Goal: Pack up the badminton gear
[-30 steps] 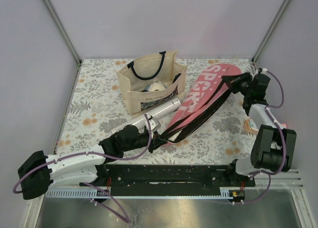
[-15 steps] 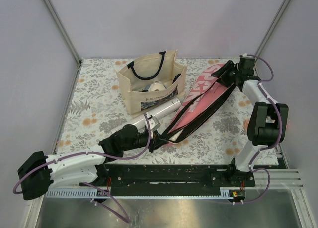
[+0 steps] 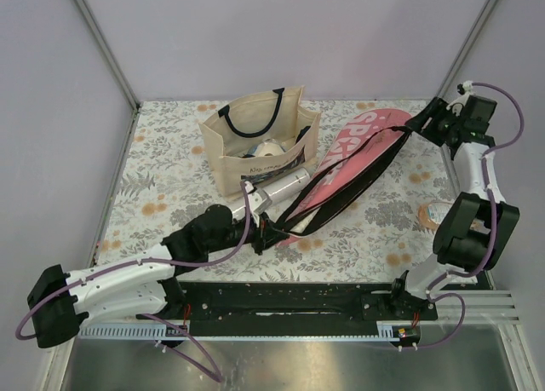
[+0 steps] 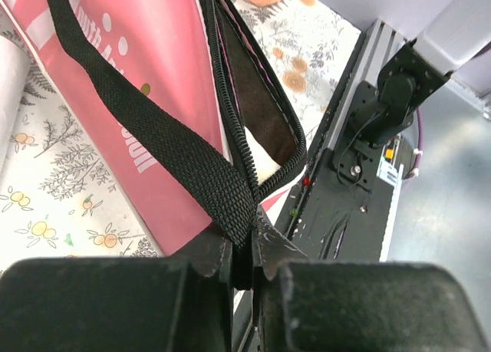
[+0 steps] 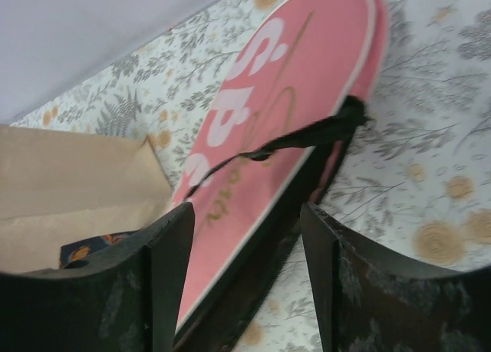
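The pink "SPORT" cover lies with its near end held up off the flowered table, right of the tote bag. Its black strap runs to my left gripper, which is shut on the strap's near end. In the left wrist view the cover's zip gapes open and something white shows inside. A long white tube lies beside the cover's narrow end. My right gripper hovers open just off the cover's rounded top, with nothing between its fingers.
A beige tote bag with black handles stands at the back middle, seen also in the right wrist view. A small round object sits by the right arm. The black base rail runs along the near edge.
My right gripper opened, let go of the cover's top end and drew back toward the far right corner. The cover's far end sank a little. My left arm shifted slightly, still holding the strap.
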Controlling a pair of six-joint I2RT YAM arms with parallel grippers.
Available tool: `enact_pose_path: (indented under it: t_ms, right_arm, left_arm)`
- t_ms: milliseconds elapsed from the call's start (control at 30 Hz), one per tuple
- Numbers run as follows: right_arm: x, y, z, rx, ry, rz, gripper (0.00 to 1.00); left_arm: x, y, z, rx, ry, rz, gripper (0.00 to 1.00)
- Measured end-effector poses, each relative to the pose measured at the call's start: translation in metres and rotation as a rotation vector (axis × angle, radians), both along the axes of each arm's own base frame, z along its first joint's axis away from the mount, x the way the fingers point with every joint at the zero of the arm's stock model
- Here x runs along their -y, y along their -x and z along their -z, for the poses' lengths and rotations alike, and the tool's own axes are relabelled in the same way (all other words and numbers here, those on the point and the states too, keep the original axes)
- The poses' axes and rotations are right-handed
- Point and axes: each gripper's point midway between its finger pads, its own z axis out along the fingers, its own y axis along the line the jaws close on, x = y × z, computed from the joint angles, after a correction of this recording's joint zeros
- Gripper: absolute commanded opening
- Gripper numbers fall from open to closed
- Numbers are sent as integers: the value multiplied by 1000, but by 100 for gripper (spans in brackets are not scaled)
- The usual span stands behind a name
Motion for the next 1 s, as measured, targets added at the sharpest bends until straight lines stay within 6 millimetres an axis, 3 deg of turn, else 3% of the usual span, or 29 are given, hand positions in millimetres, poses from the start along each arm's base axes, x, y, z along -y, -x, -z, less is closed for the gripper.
enact_pose_path:
  t_ms: [167, 567, 833, 1000]
  right_arm:
    - [33, -1, 13, 93, 99, -19, 61]
    - [46, -29, 64, 221, 386, -241, 57]
    - [58, -49, 66, 296, 576, -353, 56]
    - [61, -58, 70, 348, 638, -381, 55]
  left_arm:
    - [0, -9, -26, -30, 18, -36, 0]
    - [-13, -28, -57, -106, 26, -131, 0]
    - [-19, -35, -78, -133, 49, -157, 0]
    - [-15, -36, -80, -159, 53, -149, 0]
